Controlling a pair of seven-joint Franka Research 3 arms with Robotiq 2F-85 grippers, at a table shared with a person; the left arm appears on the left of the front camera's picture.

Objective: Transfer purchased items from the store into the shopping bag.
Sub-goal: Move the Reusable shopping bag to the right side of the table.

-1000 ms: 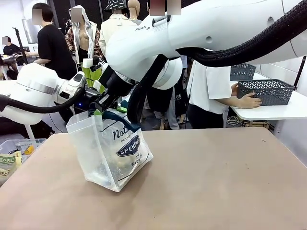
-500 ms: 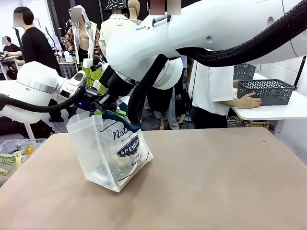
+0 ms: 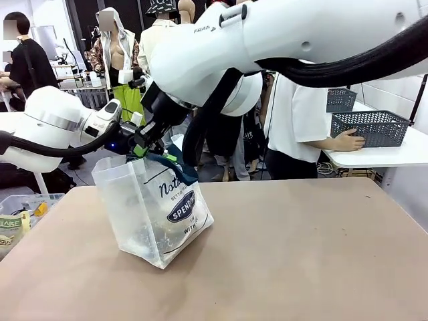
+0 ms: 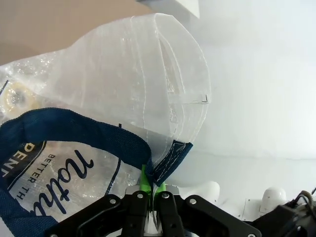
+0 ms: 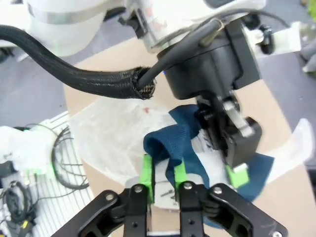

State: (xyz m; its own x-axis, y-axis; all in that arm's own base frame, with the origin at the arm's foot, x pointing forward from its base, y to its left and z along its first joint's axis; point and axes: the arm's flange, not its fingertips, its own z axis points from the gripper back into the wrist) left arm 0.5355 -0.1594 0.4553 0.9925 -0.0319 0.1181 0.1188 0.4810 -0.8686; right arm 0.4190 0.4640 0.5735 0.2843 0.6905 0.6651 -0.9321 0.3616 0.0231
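A: The shopping bag [image 3: 155, 212], clear plastic with navy strap handles [image 4: 54, 126] and a dark round logo, stands tilted on the left half of the brown table [image 3: 301, 254], its mouth held up between two white robot arms.

B: What has hold of it?

A: The left gripper [image 4: 148, 183], seen in its wrist view, has its green pads [image 4: 144, 178] pressed together on the bag's rim, right where a navy strap is stitched on. In the front view that gripper [image 3: 137, 148] sits at the bag's top edge.

B: And the right one?

A: The right gripper [image 5: 162, 174] is over the bag's mouth with a fold of navy strap [image 5: 173, 143] between its green fingers [image 5: 146, 170]. The fingers stand slightly apart; whether they pinch the strap, I cannot tell.

B: Anything else around?

A: A person [image 3: 297, 127] in a white shirt stands at the far side, one hand [image 3: 349, 141] on a dark grey basket [image 3: 370, 127] on a white side table [image 3: 401, 155] at far right.
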